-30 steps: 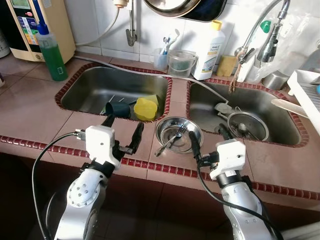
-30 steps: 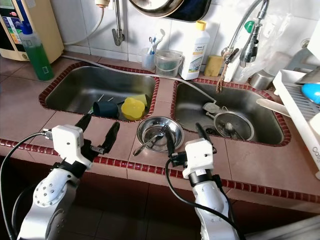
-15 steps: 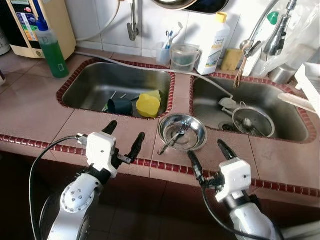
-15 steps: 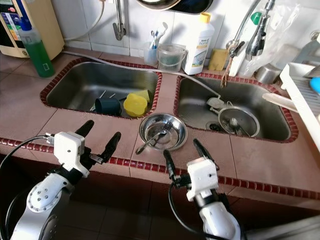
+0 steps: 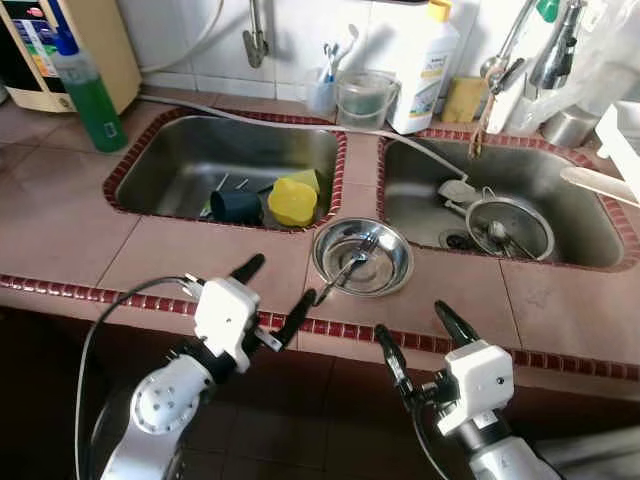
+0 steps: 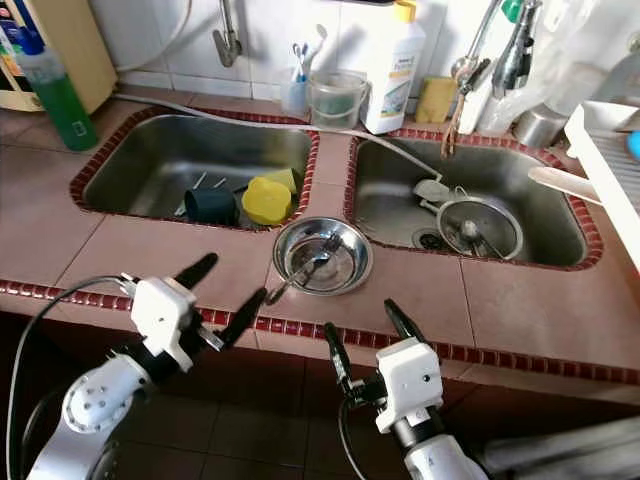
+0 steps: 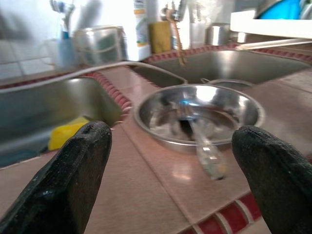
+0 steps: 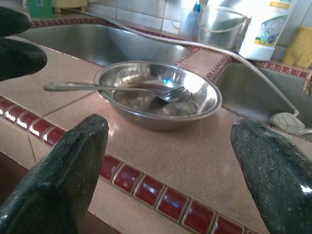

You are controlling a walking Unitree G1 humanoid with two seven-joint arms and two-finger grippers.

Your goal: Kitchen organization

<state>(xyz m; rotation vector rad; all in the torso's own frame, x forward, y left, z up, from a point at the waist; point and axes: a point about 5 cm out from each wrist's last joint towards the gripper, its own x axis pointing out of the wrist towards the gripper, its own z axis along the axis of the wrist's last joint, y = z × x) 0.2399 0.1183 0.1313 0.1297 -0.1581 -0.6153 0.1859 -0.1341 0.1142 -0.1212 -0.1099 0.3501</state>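
A shiny steel bowl (image 5: 362, 257) sits on the tiled strip between the two sinks, with a fork (image 5: 345, 272) lying in it, handle out over the near rim. My left gripper (image 5: 282, 293) stands open just left of the bowl, above the counter's front edge. My right gripper (image 5: 418, 346) is open too, lower and nearer, off the counter's front edge. The left sink (image 5: 160, 180) holds a dark cup (image 5: 236, 206) and a yellow cup (image 5: 292, 203). The bowl (image 7: 197, 112) and fork (image 8: 117, 88) lie ahead of both wrist cameras.
The right sink (image 5: 585, 235) holds a strainer (image 5: 509, 226). Along the back wall stand a green soap bottle (image 5: 86, 88), a clear jug (image 5: 364, 100), a white detergent bottle (image 5: 431, 66) and a yellow sponge (image 5: 465, 99). A dish rack (image 6: 606, 150) sits at the far right.
The camera has shifted, so the counter sits higher in view. My left gripper has moved right, closer to the bowl. My right gripper has moved lower at the counter's edge.
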